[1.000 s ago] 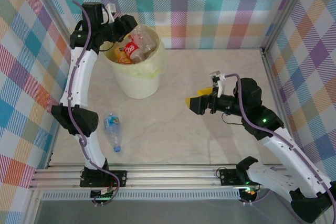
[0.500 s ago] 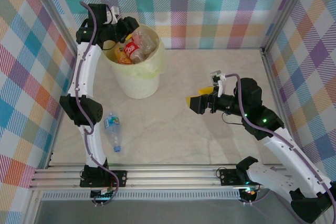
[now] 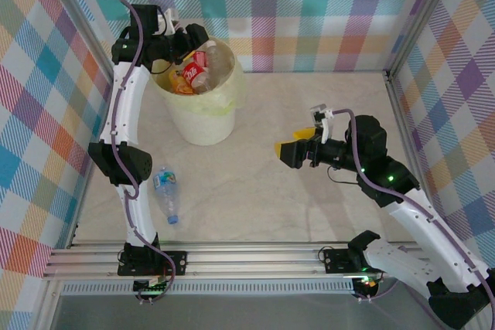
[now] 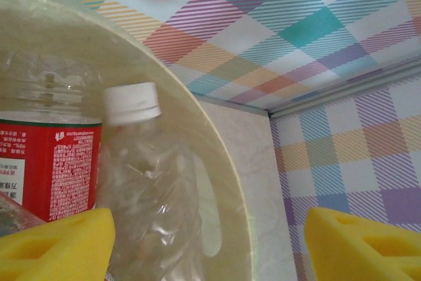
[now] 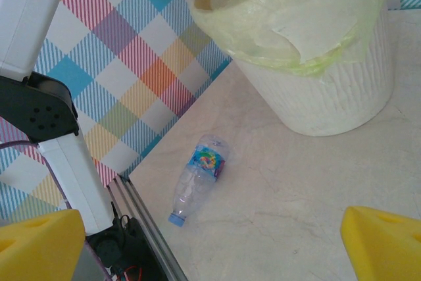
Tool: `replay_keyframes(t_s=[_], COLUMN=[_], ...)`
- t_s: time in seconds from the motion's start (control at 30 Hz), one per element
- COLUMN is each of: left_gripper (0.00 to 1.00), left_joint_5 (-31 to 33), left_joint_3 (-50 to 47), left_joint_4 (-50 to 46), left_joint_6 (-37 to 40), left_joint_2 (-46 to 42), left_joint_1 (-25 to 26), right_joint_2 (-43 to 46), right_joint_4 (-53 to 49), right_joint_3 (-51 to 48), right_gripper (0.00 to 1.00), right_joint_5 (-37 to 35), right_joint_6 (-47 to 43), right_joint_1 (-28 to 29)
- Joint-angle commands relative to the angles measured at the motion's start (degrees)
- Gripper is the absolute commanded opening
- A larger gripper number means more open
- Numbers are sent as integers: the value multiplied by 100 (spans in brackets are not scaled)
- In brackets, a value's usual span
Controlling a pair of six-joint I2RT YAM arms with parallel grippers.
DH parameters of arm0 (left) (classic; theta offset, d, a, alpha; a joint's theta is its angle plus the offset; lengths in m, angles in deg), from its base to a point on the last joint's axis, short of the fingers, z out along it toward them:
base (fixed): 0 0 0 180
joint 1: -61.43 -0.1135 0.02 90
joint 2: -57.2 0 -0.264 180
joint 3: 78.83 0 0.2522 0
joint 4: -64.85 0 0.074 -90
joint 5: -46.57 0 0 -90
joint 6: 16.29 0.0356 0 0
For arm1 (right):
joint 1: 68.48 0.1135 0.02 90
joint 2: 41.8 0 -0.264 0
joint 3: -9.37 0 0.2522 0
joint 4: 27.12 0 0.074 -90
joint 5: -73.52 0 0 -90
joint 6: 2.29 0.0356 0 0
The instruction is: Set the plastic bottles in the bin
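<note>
Now the left claw (image 3: 193, 38) has sprung apart, releasing the white-capped bottle (image 4: 148, 195) into the bin (image 3: 203, 125) beneath it. One blue-labelled bottle (image 3: 166, 193) remains on the surface (image 3: 255, 206), well away from the open, empty right claw (image 3: 288, 150).

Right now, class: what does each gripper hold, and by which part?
Nothing. The left gripper gapes open over the bin; the right gripper is open too.

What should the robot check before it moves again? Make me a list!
1. The left gripper is open: ok.
2. The white-capped bottle is in the bin: ok.
3. The bin stands upright: ok.
4. The right gripper is open and empty: ok.
5. All bottles binned: not ok, a blue-label bottle lies on the table.
6. Room left in the bin: cannot tell.
</note>
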Motion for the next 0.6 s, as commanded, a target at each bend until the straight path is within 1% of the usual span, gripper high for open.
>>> replay_keyframes(t_s=[0.0,0.17,0.3,0.37,0.43,0.53,0.57], left_gripper=[77,77,77,78,79,80,81], left_joint_5=[235,118,-90,-126,-77,204,404], left_joint_3=[228,231,95,-292,-965,-2050,-2428], left_joint_4=[-451,-404,-528,-529,-443,-497,-586], left_joint_6=[179,324,693,907,1057,1257,1315], left_joint_2=[-235,-671,-1086,-1472,-1949,-2781,-3063], left_joint_1=[-18,-46,-38,-38,-29,-20,-9], right_joint_2=[133,137,106,88,78,58,53], right_joint_4=[-53,-71,-31,-18,-28,-83,-118], right_joint_3=[126,101,87,73,81,90,107], right_gripper=[100,100,100,100,100,100,100], right_joint_5=[-55,-35,117,210,281,397,442], right_joint_6=[-57,-57,-57,-57,-57,-75,-85], right_joint_1=[37,38,38,38,38,38,38])
